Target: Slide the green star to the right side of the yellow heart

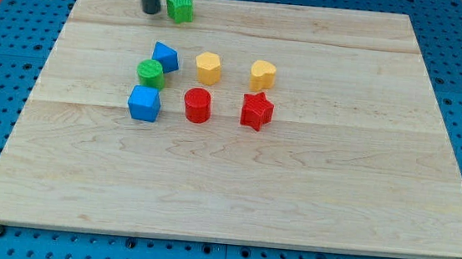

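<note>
The green star (180, 7) lies near the top edge of the wooden board, left of centre. My tip (150, 10) stands just to the left of the star, very close to it or touching it. The yellow heart (263, 74) lies near the board's middle, to the lower right of the star. A red star (256, 111) sits right below the heart.
A yellow hexagon (208, 67) lies left of the heart, with a red cylinder (197, 106) below it. A blue triangular block (166, 56), a green cylinder (150, 73) and a blue cube (143, 103) cluster further left. The board (334, 197) rests on a blue pegged surface.
</note>
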